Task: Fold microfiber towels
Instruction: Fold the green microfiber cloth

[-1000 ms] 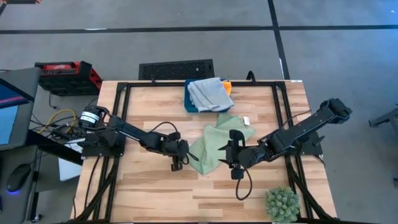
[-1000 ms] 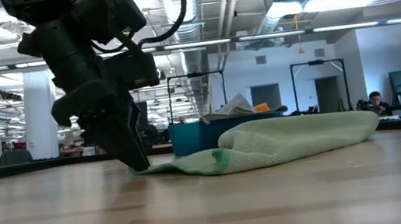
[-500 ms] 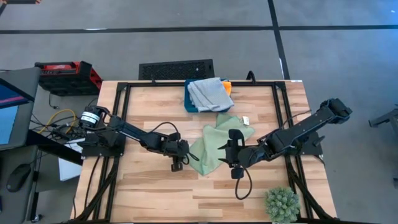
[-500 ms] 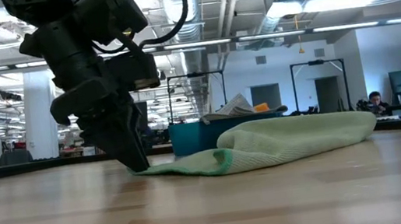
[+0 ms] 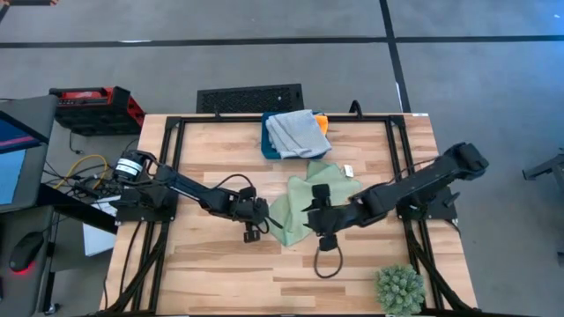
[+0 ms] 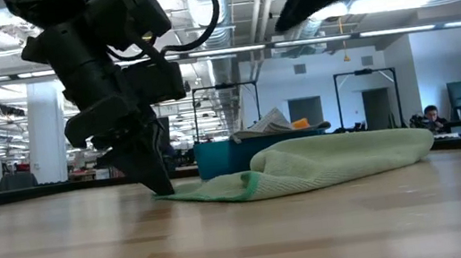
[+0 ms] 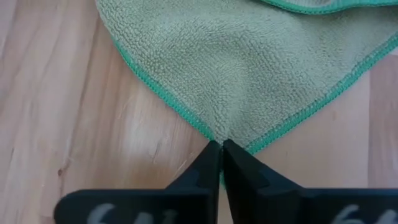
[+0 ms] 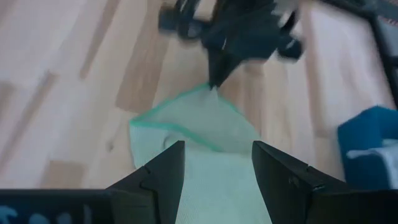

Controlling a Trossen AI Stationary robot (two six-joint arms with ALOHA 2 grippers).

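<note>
Only a towel (image 5: 304, 204) tag (image 5: 349, 171), unreadable

Nubby green cloth (image 7: 249, 68), smooth wood (image 7: 74, 124)

Teal box (image 5: 272, 141) at table's (image 5: 211, 264) far edge; spiky plant ball (image 5: 400, 290) at near right corner

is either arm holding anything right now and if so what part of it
The left tool is shut on a corner of the green towel, which lies on the table. The right tool is open above the same towel, holding nothing.
</note>
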